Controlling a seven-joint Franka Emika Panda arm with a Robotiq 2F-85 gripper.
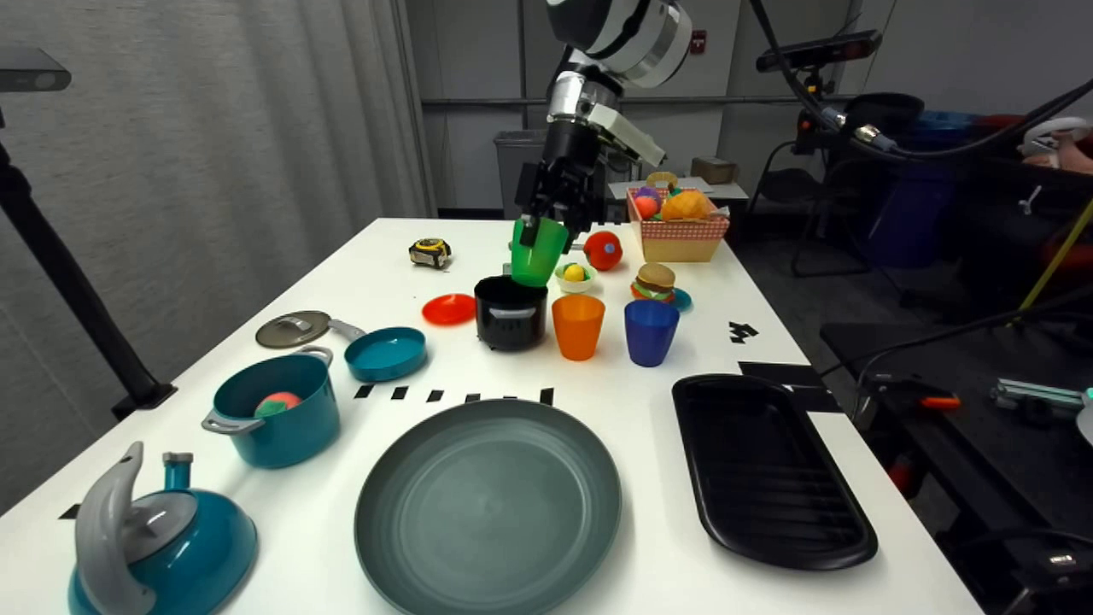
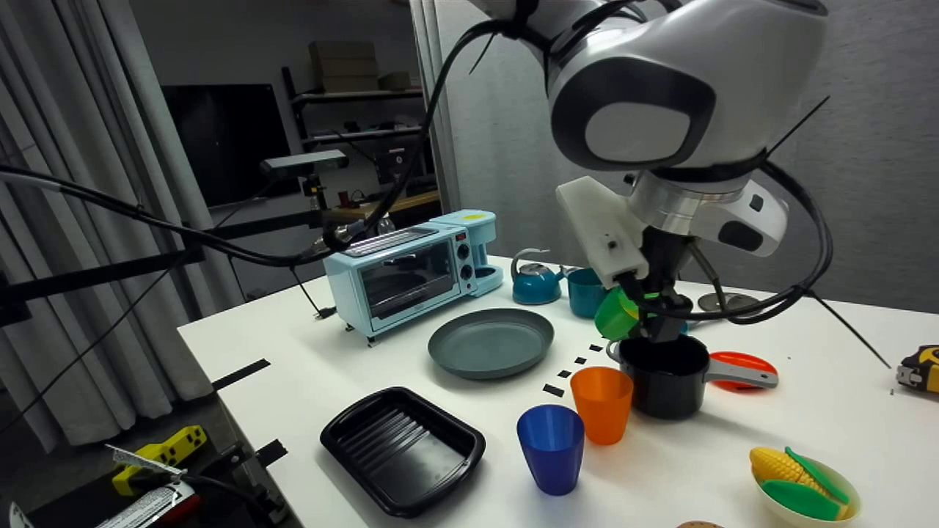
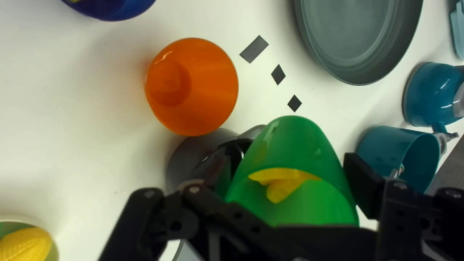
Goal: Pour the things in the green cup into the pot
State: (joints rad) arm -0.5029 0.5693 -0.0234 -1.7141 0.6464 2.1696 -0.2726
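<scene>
My gripper [image 3: 290, 177] is shut on the green cup [image 3: 290, 145], with one finger on each side of it. Yellow pieces [image 3: 284, 181] show inside the cup in the wrist view. The green cup is held tilted, off the table, in both exterior views [image 1: 538, 254] [image 2: 615, 315]. The black pot [image 1: 511, 323] stands upright on the table just below the cup. In an exterior view the gripper [image 2: 664, 326] hangs over the pot [image 2: 666, 385]. The pot's inside looks dark and I cannot tell what is in it. In the wrist view the cup and a finger partly hide the pot [image 3: 192, 152].
The orange cup [image 1: 578, 329] stands close beside the pot, with the blue cup [image 1: 651, 333] beyond it. A red plate [image 1: 449, 309] lies by the pot's grey handle [image 2: 741, 374]. A bowl with corn [image 2: 807, 491], a teal pot [image 1: 282, 418] and a large pan [image 1: 487, 504] stand around.
</scene>
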